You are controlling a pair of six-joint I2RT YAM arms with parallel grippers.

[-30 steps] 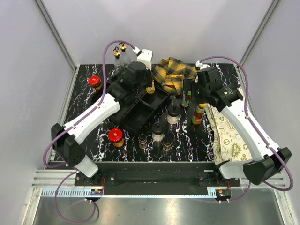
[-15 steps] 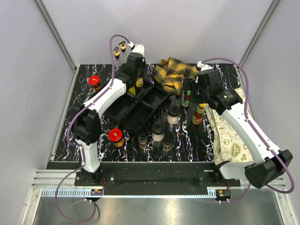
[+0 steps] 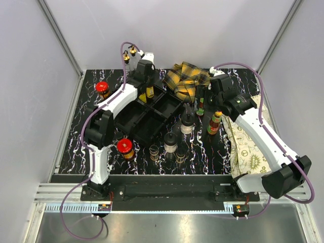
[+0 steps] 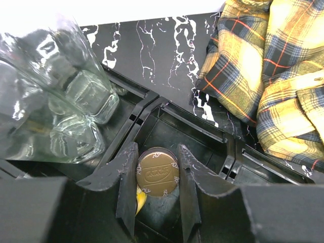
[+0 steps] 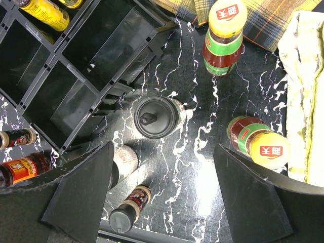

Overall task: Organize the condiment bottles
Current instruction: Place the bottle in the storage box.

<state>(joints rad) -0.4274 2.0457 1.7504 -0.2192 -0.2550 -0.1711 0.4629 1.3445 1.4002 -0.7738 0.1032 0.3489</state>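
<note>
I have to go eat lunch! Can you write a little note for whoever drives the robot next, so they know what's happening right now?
Left gripper: shut on a yellow bottle with a brown cap, inside a far compartment of the black divided tray.
Right gripper: open, empty, above a black-capped clear shaker.
Done: that bottle is in the tray, not yet released.
Left, all outside the tray: red-lidded amber jar at far left, second red-lidded jar near the front, clear gold-spouted glass bottles at the far edge, two yellow-capped sauce bottles on the right, plus the shakers.
</note>
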